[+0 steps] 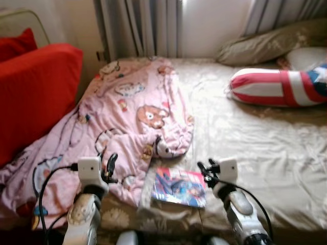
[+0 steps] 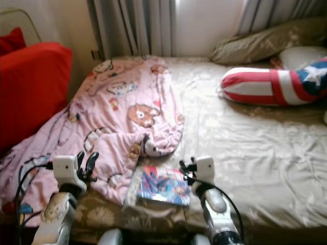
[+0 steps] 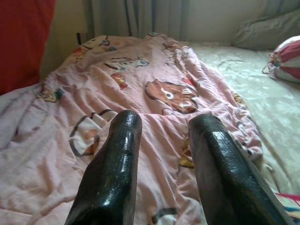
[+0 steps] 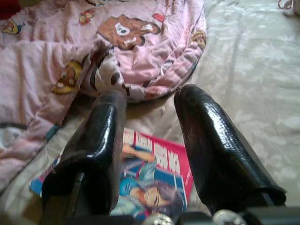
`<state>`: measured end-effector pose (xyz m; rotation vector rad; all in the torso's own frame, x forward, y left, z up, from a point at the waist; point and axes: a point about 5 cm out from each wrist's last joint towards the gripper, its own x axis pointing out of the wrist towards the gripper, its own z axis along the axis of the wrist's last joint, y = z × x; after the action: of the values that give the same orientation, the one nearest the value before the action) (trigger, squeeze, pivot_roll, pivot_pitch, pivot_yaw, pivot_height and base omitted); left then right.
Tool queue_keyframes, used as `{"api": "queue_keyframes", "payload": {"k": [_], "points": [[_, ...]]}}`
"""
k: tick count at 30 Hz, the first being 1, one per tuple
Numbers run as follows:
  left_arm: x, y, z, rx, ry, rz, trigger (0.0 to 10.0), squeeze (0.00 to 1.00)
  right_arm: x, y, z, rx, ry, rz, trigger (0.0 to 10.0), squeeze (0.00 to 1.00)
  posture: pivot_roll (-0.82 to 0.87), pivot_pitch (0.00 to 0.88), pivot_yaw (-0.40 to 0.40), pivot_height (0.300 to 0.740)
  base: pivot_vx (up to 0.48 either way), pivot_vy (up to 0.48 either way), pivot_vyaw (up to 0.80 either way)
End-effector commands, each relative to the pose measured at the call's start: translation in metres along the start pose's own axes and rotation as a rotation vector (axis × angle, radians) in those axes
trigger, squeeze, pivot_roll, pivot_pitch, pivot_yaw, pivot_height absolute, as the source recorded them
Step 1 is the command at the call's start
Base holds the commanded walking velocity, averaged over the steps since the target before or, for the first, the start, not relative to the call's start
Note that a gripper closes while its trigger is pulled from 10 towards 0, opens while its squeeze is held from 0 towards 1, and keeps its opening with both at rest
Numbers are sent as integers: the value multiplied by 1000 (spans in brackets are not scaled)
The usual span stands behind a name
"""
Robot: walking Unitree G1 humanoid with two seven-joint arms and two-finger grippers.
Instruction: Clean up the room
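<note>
A crumpled pink blanket (image 1: 133,112) with cartoon prints covers the left half of the bed and trails off its left side. A colourful comic magazine (image 1: 179,187) lies flat near the bed's front edge, just beside the blanket's lower fold. My left gripper (image 1: 110,166) hovers open over the blanket's near part, and the left wrist view looks between its fingers (image 3: 117,154) along the blanket (image 3: 140,79). My right gripper (image 1: 204,171) is open well above the magazine's right side; the magazine (image 4: 154,183) lies under its fingers (image 4: 211,140).
The bed has a beige patterned sheet (image 1: 245,138). A red, white and blue striped pillow (image 1: 276,87) and an olive pillow (image 1: 271,43) lie at the back right. A red cushion (image 1: 30,92) stands at the left. Grey curtains (image 1: 143,28) hang behind.
</note>
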<state>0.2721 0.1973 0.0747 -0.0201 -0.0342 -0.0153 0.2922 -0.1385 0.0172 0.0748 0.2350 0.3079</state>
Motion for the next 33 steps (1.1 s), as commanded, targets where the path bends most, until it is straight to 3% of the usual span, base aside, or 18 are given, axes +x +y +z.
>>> {"api": "queue_keyframes", "payload": {"k": [1, 5, 17, 23, 33], "points": [[-1, 3, 2, -8, -1, 4, 10000, 0, 0, -2, 1, 1, -3, -1, 10000, 0, 61, 0, -2, 595, 0, 0, 0], [-2, 3, 4, -6, -3, 3, 10000, 0, 0, -1, -1, 1, 12, -4, 10000, 0, 69, 0, 1, 595, 0, 0, 0], [-3, 6, 9, 51, 4, -27, 10000, 0, 9, -5, -9, 122, 140, -129, 10000, 0, 118, 0, 8, 595, 0, 0, 0], [-12, 22, 16, 104, 8, 15, 10000, 0, 11, -13, -6, 161, 152, -230, 10000, 0, 149, 78, 26, 595, 0, 0, 0], [-27, 26, 22, 159, 25, 2, 10000, 0, 5, -20, -13, 188, 187, -282, 10000, 0, 194, 154, 34, 595, 0, 0, 0]]}}
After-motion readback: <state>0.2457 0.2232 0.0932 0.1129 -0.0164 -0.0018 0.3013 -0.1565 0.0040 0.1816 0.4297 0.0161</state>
